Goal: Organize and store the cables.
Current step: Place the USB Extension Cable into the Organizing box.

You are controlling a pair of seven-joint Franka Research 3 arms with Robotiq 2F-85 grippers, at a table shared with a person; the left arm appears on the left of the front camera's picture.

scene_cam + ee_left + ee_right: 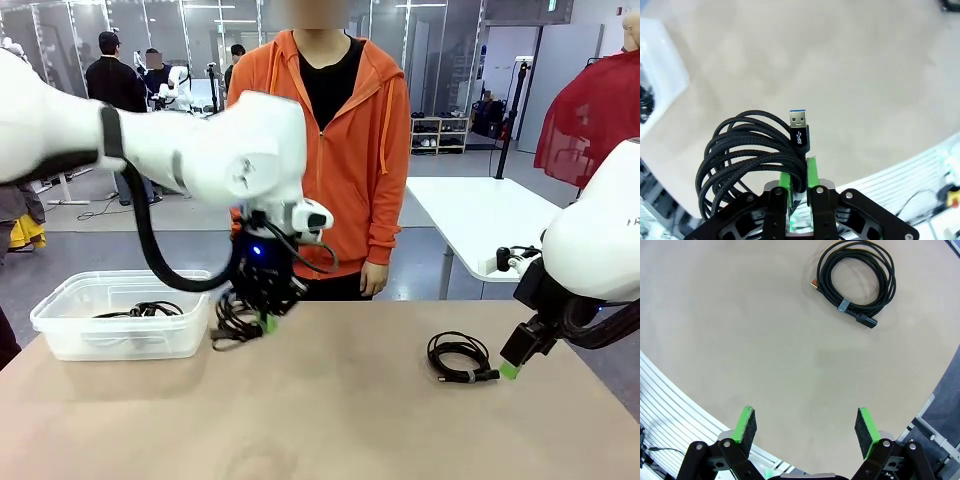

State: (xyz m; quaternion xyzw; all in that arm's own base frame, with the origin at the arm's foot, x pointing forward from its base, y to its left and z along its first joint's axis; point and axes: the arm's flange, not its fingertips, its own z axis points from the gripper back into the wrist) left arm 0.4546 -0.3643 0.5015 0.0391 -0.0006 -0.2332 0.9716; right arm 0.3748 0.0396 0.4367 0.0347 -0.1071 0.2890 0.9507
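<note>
Left jaws pinch a coiled cable [750, 150] beside the clear bin [60, 312] at the tabletop [350, 420] left edge, apparently for storing; right jaws gape near a second coil [888, 282].

My left pincer [798, 172] is clamped on a braided black cable [740, 155], wound in a loose coil that hangs beside the clear bin's [110, 340] right wall, near the table's [350, 420] far edge. Its USB plug, blue inside, sticks out past my fingertips. A second cable [458, 357], smooth and black, lies flat toward the table's right edge, its coil bound by a grey tie. A third cable [140, 310] lies in the bin at the far left corner.
</note>
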